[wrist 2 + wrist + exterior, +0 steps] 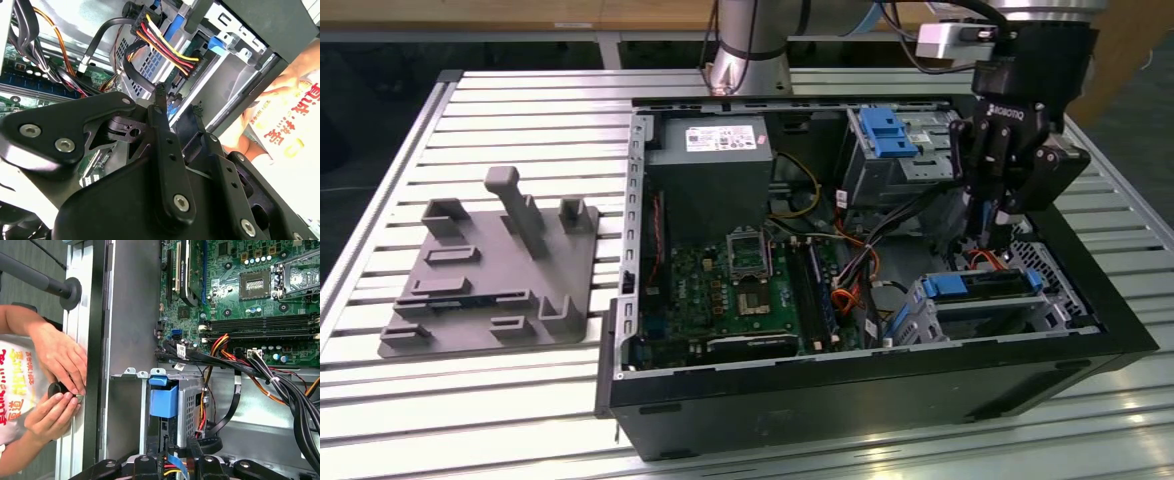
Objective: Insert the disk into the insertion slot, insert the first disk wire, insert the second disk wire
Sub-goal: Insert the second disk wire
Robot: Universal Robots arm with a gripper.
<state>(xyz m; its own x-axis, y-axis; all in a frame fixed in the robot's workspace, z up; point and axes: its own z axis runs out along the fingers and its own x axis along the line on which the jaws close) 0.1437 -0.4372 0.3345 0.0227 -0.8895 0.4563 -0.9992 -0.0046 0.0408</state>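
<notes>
Hanging inside the open black computer case (854,395), the black two-fingered gripper (985,250) is low over the near corner on the exterior view's right. It sits just above the disk (974,287), a flat drive in a bright blue plastic carrier. The disk already lies in the insertion slot (923,322), the grey perforated sheet-metal bay, so the work in hand looks to be a wire.

In the second wrist view the fingers (160,107) stand a narrow gap apart with nothing visibly pinched between them. Their tips are just beside the bundle of red, yellow, orange and black wires (165,47), whose end appears to reach the drive's back edge.

Doing this well means keeping the plug square to its socket and pressing straight along the drive, not across it; a tilted plug would likely jam.

Room is tight. The bay's metal walls flank the fingers, and loose black cables (280,385) cross toward the green motherboard (235,295). A person's hands (57,357) rest just outside the case wall.
</notes>
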